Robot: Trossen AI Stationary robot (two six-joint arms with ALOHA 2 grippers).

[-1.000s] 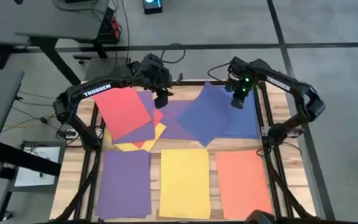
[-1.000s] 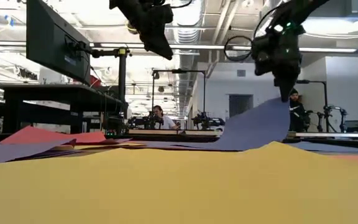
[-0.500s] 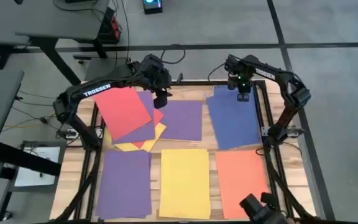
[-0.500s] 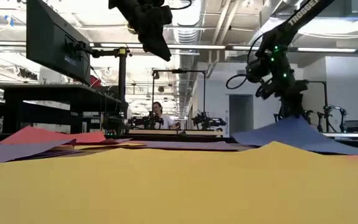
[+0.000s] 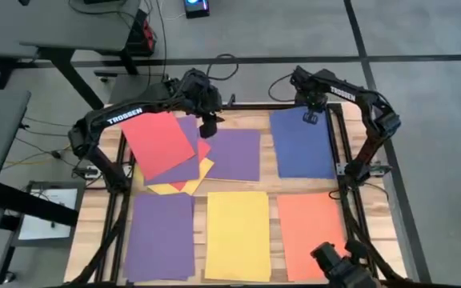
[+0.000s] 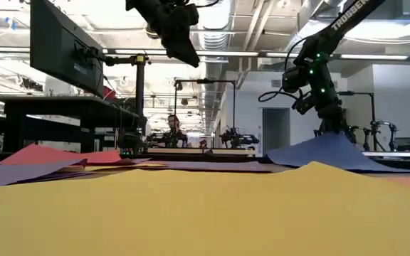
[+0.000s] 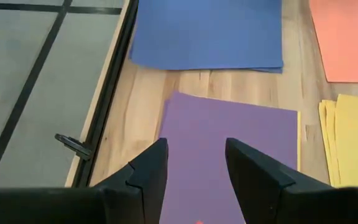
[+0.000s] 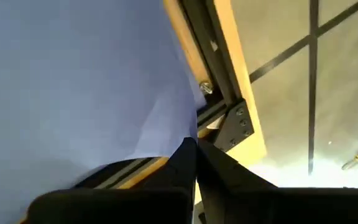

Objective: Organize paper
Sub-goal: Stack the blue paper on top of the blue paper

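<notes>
Mostly the paper lies sorted on the tabletop (image 5: 198,204): purple (image 5: 160,236), yellow (image 5: 238,234), orange (image 5: 311,233), another purple (image 5: 234,154). The right claw (image 5: 311,117), clenched, pinches the blue sheet (image 5: 302,146) at the far edge. The left claw (image 5: 208,128) hangs released above the mixed pile (image 5: 165,154), not yet sorted.

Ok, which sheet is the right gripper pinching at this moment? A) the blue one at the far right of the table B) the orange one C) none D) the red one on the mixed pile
A: the right gripper is shut on the far edge of the blue sheet, lifting it slightly.
</notes>
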